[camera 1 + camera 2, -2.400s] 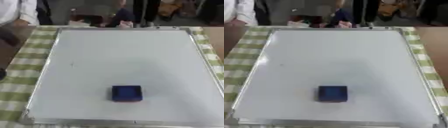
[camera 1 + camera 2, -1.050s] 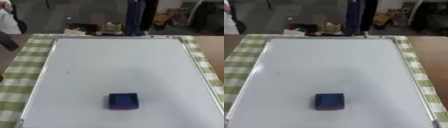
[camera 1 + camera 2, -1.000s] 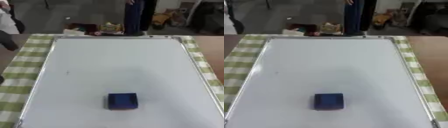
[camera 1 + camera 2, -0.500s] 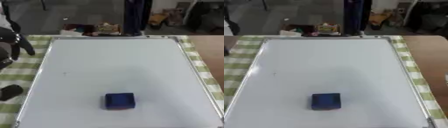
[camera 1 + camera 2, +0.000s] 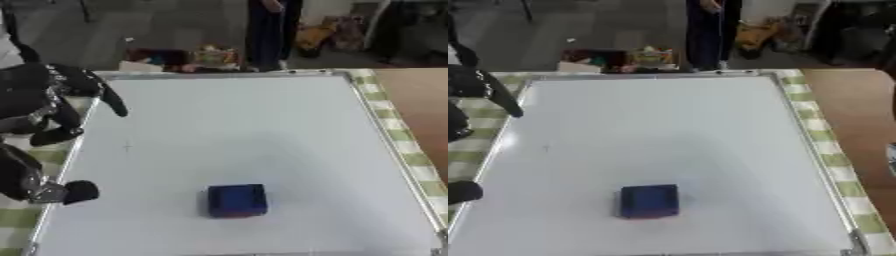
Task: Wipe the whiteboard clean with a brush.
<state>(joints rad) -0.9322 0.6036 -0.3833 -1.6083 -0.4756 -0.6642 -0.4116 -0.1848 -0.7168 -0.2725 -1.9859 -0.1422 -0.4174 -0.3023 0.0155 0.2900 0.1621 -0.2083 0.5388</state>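
Left hand (image 5: pixel 44 107) entered; brush (image 5: pixel 236 200) well right.

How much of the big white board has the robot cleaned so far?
Nothing looks wiped yet. The small blue block-shaped brush lies untouched on the near part of the large white metal-framed whiteboard. The robot's black left hand hovers open over the board's left edge, holding nothing. A faint small mark shows near that edge. Left to do: pick up the brush and wipe the board.
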